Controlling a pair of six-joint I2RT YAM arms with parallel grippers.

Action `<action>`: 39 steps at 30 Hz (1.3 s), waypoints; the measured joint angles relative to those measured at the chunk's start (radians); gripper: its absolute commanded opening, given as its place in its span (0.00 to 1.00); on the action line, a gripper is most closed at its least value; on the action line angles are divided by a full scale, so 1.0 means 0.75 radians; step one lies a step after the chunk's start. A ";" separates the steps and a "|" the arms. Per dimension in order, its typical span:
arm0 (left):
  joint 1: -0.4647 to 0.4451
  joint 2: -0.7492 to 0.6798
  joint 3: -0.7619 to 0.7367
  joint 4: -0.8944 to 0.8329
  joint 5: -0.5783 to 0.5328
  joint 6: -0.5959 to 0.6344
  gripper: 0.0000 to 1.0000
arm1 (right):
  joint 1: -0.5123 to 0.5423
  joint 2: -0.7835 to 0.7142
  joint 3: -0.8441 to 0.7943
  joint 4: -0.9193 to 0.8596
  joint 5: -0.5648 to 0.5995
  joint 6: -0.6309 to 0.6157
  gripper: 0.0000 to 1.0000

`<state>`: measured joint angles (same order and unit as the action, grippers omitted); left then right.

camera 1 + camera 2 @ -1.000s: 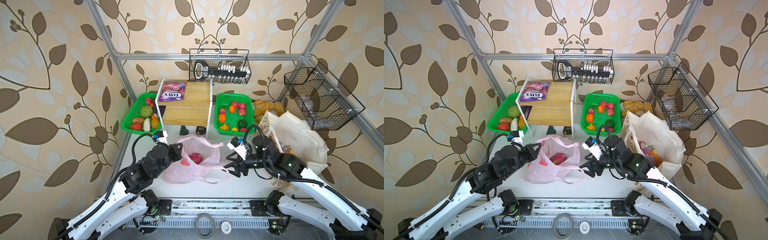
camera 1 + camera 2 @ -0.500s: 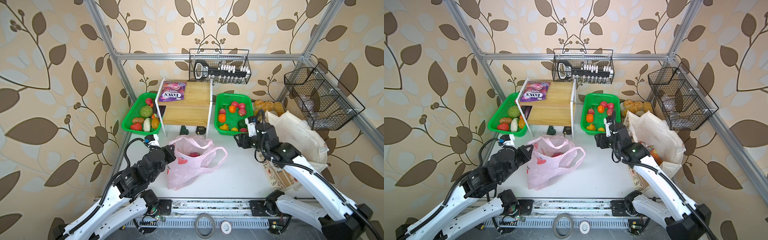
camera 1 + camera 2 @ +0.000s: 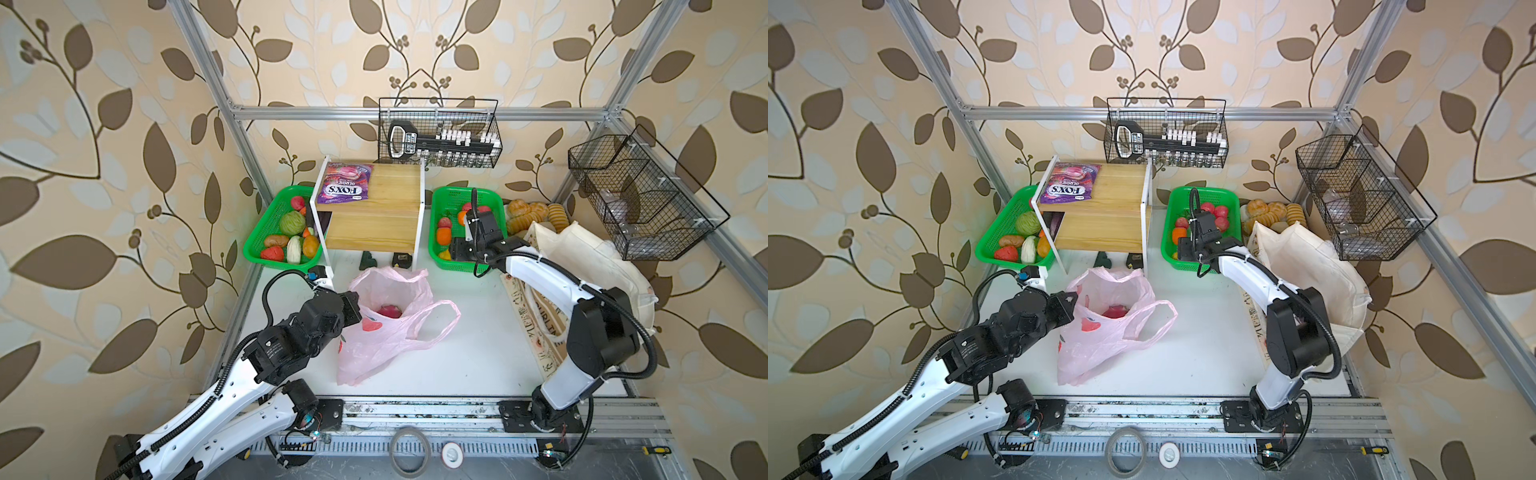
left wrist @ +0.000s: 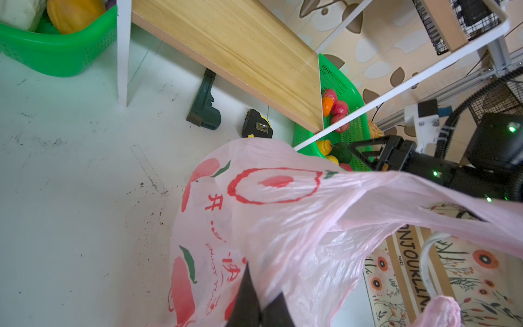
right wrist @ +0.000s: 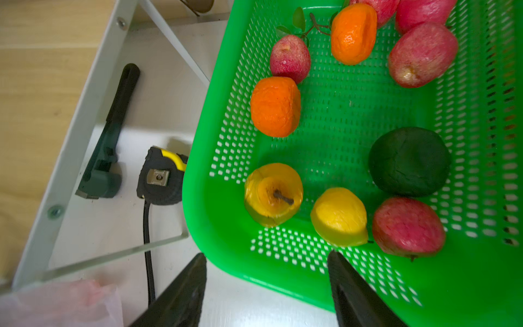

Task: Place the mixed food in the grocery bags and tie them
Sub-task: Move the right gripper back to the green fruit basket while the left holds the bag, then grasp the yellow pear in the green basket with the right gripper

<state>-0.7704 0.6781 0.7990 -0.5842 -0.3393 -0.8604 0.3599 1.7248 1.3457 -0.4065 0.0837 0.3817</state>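
The thin pink bag (image 3: pixel 386 332) (image 3: pixel 1104 340) (image 4: pixel 283 226) stands open mid-table with a pink-red fruit (image 3: pixel 388 311) (image 3: pixel 1115 311) inside. My left gripper (image 3: pixel 353 311) (image 3: pixel 1073 301) (image 4: pixel 261 283) is shut on its left rim. The cream canvas tote (image 3: pixel 590 266) (image 3: pixel 1304 266) slumps at the right. My right gripper (image 3: pixel 459 251) (image 3: pixel 1183 253) (image 5: pixel 266 254) is open and empty over the near edge of the right green basket (image 3: pixel 473 195) (image 5: pixel 203 181). That basket holds an orange (image 5: pixel 276 106) and a yellow pear-like fruit (image 5: pixel 273 195), just ahead of the fingertips, among other fruit.
A wooden shelf riser (image 3: pixel 374 216) at the back carries a purple FOX'S packet (image 3: pixel 343 189). A left green basket (image 3: pixel 266 224) holds vegetables. Bread rolls (image 3: pixel 536 212) lie behind the tote. A tape measure (image 5: pixel 161 178) and a green tool (image 5: pixel 104 158) lie under the riser.
My right gripper has left the pink bag's right handle and swung back over the right green basket. The freed handle sticks out to the right of the bag, clear of the table. My left gripper keeps its hold.
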 measured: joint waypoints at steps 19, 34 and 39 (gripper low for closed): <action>0.000 0.038 0.000 0.077 0.104 0.098 0.00 | -0.039 0.376 0.274 -0.170 -0.117 -0.048 0.23; 0.000 0.001 -0.001 0.076 0.119 0.039 0.00 | -0.041 -0.287 0.113 -0.133 -0.161 -0.073 0.23; 0.000 -0.037 -0.009 0.077 0.118 -0.005 0.00 | -0.044 -0.622 -0.157 -0.073 -0.338 -0.017 0.23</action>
<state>-0.7704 0.6506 0.7921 -0.5266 -0.2508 -0.8639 0.3267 1.2583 1.2278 -0.4614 -0.1699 0.3691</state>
